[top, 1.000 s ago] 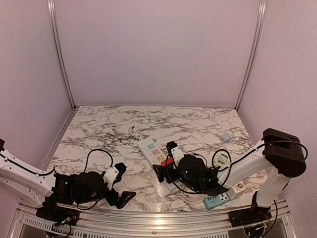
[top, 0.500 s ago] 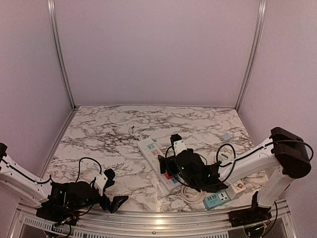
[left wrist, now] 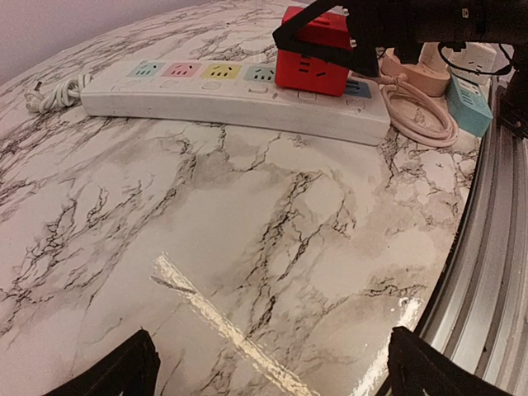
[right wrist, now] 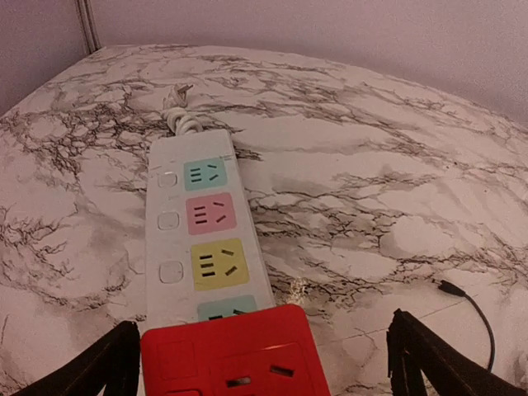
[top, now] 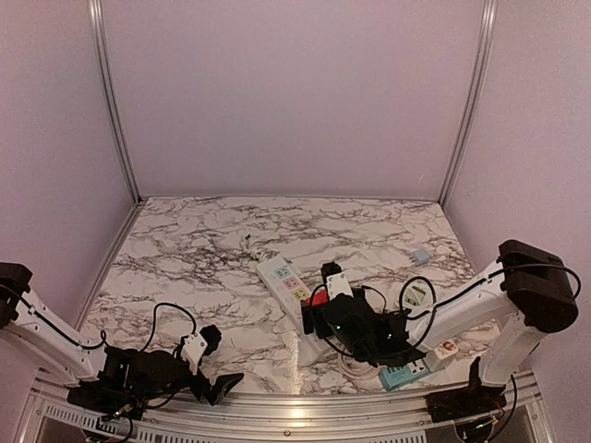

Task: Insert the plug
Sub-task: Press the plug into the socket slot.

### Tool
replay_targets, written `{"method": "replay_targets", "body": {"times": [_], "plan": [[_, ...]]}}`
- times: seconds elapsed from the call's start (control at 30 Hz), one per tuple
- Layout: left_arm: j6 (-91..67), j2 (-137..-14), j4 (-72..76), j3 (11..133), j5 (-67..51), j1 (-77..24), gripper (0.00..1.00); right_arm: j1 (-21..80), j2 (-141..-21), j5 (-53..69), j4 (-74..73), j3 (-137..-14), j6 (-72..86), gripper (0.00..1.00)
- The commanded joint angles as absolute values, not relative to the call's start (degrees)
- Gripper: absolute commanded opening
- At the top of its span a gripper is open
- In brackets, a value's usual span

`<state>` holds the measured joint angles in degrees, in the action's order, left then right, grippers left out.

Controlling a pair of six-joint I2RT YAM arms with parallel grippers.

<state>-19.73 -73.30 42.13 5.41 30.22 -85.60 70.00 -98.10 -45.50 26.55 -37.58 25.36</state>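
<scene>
Step in hand: seating or letting go of the plug. The red cube plug point(right wrist: 231, 359) sits on the near end of the power strip point(right wrist: 202, 239), socket face up, pins presumably down in the strip. Can't see under it, so full seating is unconfirmed.

Right gripper point(right wrist: 262, 359) straddles the cube with jaws spread wider than it and a gap on one side, so it looks released.

Left gripper point(left wrist: 268, 375) is spread, holds nothing, and is low by the near table edge, well apart.

Strip's long axis runs far-left to near-right in the top view, with the cord bundle point(right wrist: 183, 120) at the far end.

Next: if not flush, press straight down; otherwise lift clear vertically without nudging the cube.
</scene>
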Motion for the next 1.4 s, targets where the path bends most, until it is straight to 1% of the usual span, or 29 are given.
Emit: {"method": "replay_targets", "body": {"times": [0.0,0.2,0.33,0.43,0.57,0.67,0.8,0.97,1.1,1.23,1.37], "plan": [[-19.07,-74.53,46.46,4.97,32.1,-86.37,0.99,71.53,-87.92,-47.5,26.01,-36.93,22.56,0.99],[-18.97,-79.08,48.47,5.94,32.17,-86.55,0.99,71.19,-78.18,-52.63,26.01,-32.76,20.62,0.99],[-18.8,-81.48,49.82,6.52,32.17,-86.64,0.99,69.85,-77.45,-54.78,24.07,-31.33,21.12,0.98],[-18.79,-81.95,50.34,6.62,32.15,-86.75,0.99,68.84,-80.84,-54.84,23.99,-30.65,22.61,0.98],[-18.87,-81.31,50.38,6.18,32.67,-86.73,0.99,68.69,-89.2,-54.27,24.28,-32.27,23.06,0.98],[-18.98,-80.3,50.19,5.48,32.97,-86.77,0.99,68.63,-96.27,-54.15,19.69,-35.66,25.8,0.99],[-18.98,-78.33,49.34,4.66,33.75,-86.78,0.99,68.54,-98.32,-53.82,19.45,-35.71,27.84,0.99],[-19.11,-76.48,49.35,3.64,33.95,-86.79,0.99,68.93,-94.05,-53.35,19.94,-34.68,27.26,0.99],[-19.23,-76.97,49.82,3.47,34.13,-86.81,0.99,71.38,-87.25,-55.61,17.75,-35.11,25.45,0.99],[-19.25,-78.44,50.56,3.94,33.79,-86.84,0.99,72.16,-78.59,-58.03,12.97,-34.74,26.04,0.99],[-19.16,-79.94,51.48,4.2,33.41,-86.83,0.99,70.11,-70.55,-61.2,6.08,-31.37,31.5,0.99]]}}
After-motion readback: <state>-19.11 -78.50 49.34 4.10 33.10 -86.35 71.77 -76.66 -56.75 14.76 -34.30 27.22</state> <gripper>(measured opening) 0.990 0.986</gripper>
